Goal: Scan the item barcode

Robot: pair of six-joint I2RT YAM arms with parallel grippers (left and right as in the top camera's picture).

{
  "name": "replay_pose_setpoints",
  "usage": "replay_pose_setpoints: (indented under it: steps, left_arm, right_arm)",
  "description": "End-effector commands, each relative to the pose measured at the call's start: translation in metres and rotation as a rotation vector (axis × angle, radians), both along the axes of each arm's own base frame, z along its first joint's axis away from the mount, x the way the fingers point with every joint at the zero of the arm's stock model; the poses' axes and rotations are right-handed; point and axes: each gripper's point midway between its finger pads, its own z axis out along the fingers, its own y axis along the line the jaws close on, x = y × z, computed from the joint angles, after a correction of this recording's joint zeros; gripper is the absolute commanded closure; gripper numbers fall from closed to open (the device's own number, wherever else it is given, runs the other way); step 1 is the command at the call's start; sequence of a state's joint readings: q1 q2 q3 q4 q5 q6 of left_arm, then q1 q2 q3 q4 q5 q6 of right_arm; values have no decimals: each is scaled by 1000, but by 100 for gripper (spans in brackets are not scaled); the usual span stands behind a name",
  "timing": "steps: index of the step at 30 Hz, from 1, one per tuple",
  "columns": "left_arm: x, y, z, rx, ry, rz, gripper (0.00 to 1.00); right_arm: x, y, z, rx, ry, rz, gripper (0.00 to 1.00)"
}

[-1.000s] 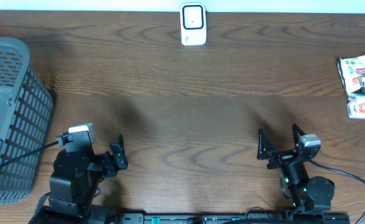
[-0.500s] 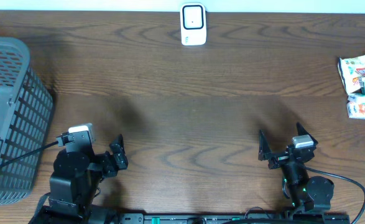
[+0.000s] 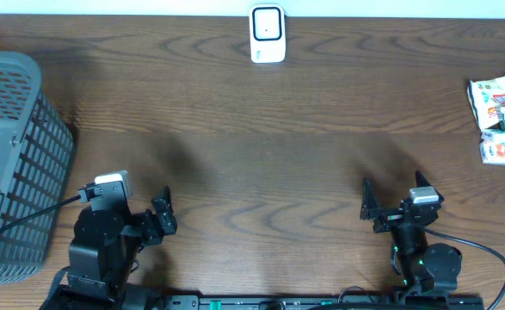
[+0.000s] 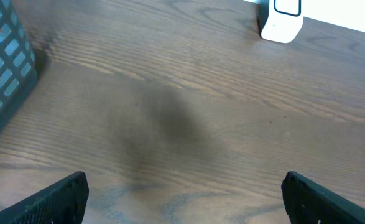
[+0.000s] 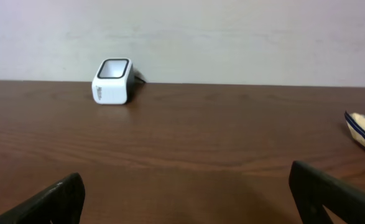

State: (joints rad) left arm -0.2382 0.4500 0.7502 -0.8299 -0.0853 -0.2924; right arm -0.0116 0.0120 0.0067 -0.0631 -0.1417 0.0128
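Far across the table [image 3: 235, 129] stands the white scanner [image 3: 267, 34].

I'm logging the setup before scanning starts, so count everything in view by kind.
Basket: 1
Barcode scanner: 1
Packaged items: 2 that I can tell apart
Left tool and right tool: 2, both open
Total: 6

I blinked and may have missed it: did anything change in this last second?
The right tool turned slightly, edging toward the right side of the table, open and empty. Nothing was grabbed or released. The left tool, scanner, basket and snack packets stayed put.
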Motion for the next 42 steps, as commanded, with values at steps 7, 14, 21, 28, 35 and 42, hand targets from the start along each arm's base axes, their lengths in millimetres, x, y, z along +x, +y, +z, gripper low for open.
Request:
replay_pose_setpoints:
  steps: [7, 14, 21, 28, 35, 42]
  left_arm:
    - [0, 2, 1, 3, -4, 13, 3]
    - [0, 2, 1, 3, -4, 13, 2]
    - [0, 2, 1, 3, -4, 14, 2]
    - [0, 2, 1, 3, -4, 14, 2]
    - [0, 2, 1, 3, -4, 14, 2]
    - [0, 2, 1, 3, -4, 13, 2]
  right_arm:
    - [0, -6, -2, 33, 11, -42, 1]
    - [0, -6, -2, 18, 10, -41, 1]
    - [0, -6, -2, 2, 7, -36, 1]
    - [0, -4, 0, 3, -2, -25, 1]
    - [0, -4, 0, 3, -2, -25, 1]
    - [0, -4, 0, 3, -2, -25, 1]
